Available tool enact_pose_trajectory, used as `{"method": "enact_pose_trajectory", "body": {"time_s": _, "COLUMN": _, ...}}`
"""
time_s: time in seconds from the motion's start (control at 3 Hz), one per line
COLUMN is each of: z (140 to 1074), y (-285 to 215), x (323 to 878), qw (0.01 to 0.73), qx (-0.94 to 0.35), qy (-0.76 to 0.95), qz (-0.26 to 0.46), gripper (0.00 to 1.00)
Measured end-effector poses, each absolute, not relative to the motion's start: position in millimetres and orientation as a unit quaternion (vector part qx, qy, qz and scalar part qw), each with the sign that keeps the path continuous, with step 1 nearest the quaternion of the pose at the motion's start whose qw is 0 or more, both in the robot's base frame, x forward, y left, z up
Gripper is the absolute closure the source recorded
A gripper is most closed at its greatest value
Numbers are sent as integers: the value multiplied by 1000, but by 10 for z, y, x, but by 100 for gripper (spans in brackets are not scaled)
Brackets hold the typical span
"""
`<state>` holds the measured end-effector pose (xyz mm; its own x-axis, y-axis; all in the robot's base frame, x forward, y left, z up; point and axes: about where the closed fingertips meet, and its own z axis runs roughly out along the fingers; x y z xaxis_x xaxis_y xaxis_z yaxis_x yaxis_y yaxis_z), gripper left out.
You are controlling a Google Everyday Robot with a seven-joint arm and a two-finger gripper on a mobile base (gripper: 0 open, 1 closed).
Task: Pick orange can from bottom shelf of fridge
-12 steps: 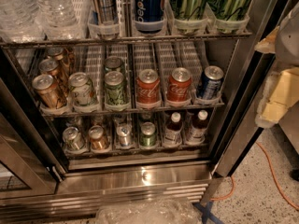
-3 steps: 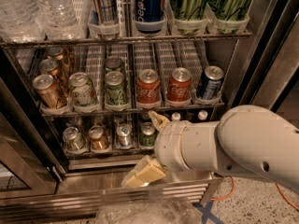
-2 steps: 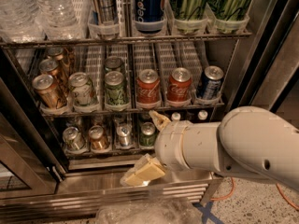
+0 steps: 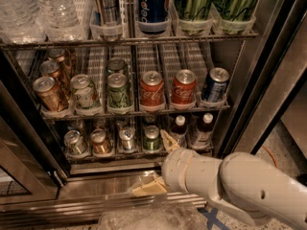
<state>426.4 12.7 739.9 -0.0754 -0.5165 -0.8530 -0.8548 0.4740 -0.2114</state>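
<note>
The orange can [image 4: 100, 142] stands upright on the bottom shelf [image 4: 139, 155] of the fridge [image 4: 268, 75], second lane from the left. A silver can [image 4: 75, 142] is on its left and another silver can [image 4: 127, 139] on its right. My gripper [image 4: 147, 163] is in front of the bottom shelf, to the right of the orange can and apart from it. It is open and empty. One beige finger [image 4: 169, 141] points up by the green can [image 4: 152, 138], and the other [image 4: 147, 189] lies low over the fridge sill. The white arm [image 4: 240, 186] comes in from the lower right.
Two dark bottles [image 4: 178, 128] stand at the shelf's right end. The rack above holds brown-gold cans [image 4: 47, 94], green cans [image 4: 118, 91], red Coca-Cola cans [image 4: 151, 89] and a blue can [image 4: 215, 85]. The door frame [image 4: 29, 143] is on the left. A clear plastic bag [image 4: 148, 218] lies on the floor.
The arm came in from the right edge to the front of the fridge. Over the last second it has sunk lower, uncovering the two dark bottles. The cans have not moved.
</note>
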Motion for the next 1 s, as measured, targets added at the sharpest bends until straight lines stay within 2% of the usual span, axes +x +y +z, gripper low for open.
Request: {"method": "enact_pose_trajectory", "body": {"time_s": 1.0, "z": 6893, "y": 644, "x": 4685, "qw": 603, "qx": -494, "qy": 621, "qz": 87, "gripper": 0}}
